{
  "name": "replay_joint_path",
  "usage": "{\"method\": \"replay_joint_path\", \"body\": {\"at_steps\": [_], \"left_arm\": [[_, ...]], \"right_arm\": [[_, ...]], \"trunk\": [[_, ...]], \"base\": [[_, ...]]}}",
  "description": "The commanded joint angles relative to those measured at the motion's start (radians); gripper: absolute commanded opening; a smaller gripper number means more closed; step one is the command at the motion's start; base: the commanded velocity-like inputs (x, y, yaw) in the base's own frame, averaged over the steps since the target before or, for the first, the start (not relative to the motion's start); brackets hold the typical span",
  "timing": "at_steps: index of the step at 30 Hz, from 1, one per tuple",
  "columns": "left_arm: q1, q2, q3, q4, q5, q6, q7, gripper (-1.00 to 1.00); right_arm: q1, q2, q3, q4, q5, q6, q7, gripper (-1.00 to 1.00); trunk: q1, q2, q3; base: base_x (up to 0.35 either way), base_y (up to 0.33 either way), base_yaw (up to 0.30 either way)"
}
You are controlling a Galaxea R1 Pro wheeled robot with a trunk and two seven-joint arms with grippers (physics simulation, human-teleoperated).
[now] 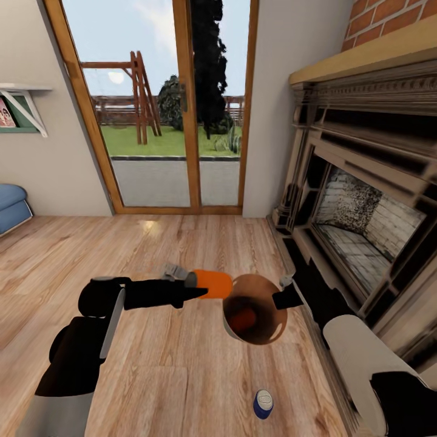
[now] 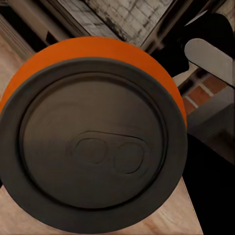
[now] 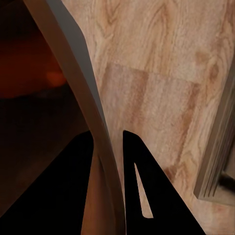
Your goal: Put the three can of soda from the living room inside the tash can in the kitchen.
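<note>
Holding: the left pincer (image 1: pixel 197 286) is clamped on an orange cylindrical soda can (image 1: pixel 213 283), which lies sideways in the air with its far end just beside the bin's rim.
Orange can, close up: in the left wrist view the orange can (image 2: pixel 93 137) shows its dark round top with the oval tab mark facing the camera.
Bin: a tapered round grey metal trash can (image 1: pixel 229 328) with a brown-orange inside is held up above the floor, its mouth tipped toward the head camera.
Inside the bin: an orange shape (image 1: pixel 244 316) rests at the bottom; whether it is another can I cannot tell for sure.
Right pincer: the right pincer (image 1: pixel 285 298) grips the bin's rim on the side away from the orange can; the right wrist view shows the thin grey wall (image 3: pixel 90 122) running between the two dark fingers (image 3: pixel 147 191), which are closed on it.
Blue can: a small blue soda can with a silver top (image 1: pixel 263 403) stands upright on the floor, nearer the robot than the bin and well apart from it.
Floor: light wooden planks (image 1: pixel 152 370) lie under the bin.
Fireplace: a brick fireplace with a carved surround (image 1: pixel 358 200) is to the right of the bin.
Doors: wood-framed glass doors (image 1: pixel 164 109) stand beyond the bin.
Sofa: a light-blue sofa edge (image 1: pixel 12 206) sits far to the bin's left.
</note>
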Motion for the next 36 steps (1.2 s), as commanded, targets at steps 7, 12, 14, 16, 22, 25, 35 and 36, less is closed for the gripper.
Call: {"method": "replay_joint_path", "body": {"at_steps": [7, 12, 14, 16, 22, 25, 35, 36], "left_arm": [[-0.008, -0.006, 0.000, 0.001, -0.001, 0.000, -0.024, -1.00], [-0.007, -0.007, -0.001, 0.002, -0.009, 0.000, -0.025, -1.00], [-0.006, -0.006, -0.003, 0.007, -0.017, 0.000, -0.019, -1.00], [-0.006, -0.005, -0.004, 0.011, -0.020, 0.000, -0.010, -1.00], [-0.005, -0.003, -0.005, 0.035, -0.023, 0.000, 0.040, -1.00], [-0.005, -0.003, -0.024, 0.072, -0.023, 0.000, 0.106, -1.00], [-0.006, -0.008, -0.128, 0.151, -0.022, -0.021, 0.193, -1.00], [-0.006, -0.009, -0.135, 0.152, -0.022, -0.021, 0.199, -1.00]], "right_arm": [[0.000, 0.033, 0.007, 0.016, -0.025, 0.004, -0.061, -1.00], [-0.001, 0.076, 0.008, 0.015, -0.023, 0.004, -0.091, -1.00], [-0.002, 0.086, 0.011, 0.010, -0.022, 0.004, -0.094, -1.00], [-0.007, 0.090, 0.018, 0.008, -0.022, 0.004, -0.095, -1.00], [-0.022, 0.094, 0.026, 0.004, -0.023, 0.004, -0.095, -1.00], [-0.027, 0.095, 0.027, 0.003, -0.023, 0.004, -0.095, -1.00], [-0.029, 0.144, 0.032, 0.000, -0.022, 0.004, -0.095, -1.00], [-0.029, 0.148, 0.032, 0.000, -0.022, 0.004, -0.095, -1.00]], "trunk": [[0.000, 0.000, 0.000], [0.000, 0.000, 0.000], [0.000, 0.000, 0.000], [0.000, 0.000, 0.000], [0.000, 0.000, 0.000], [0.000, 0.000, 0.000], [0.000, 0.000, 0.000], [0.000, 0.000, 0.000]], "base": [[0.000, 0.000, 0.000], [0.000, 0.000, 0.000], [0.000, 0.000, 0.000], [0.000, 0.000, 0.000], [0.000, 0.000, 0.000], [0.000, 0.000, 0.000], [0.000, 0.000, 0.000], [0.000, 0.000, 0.000]]}}
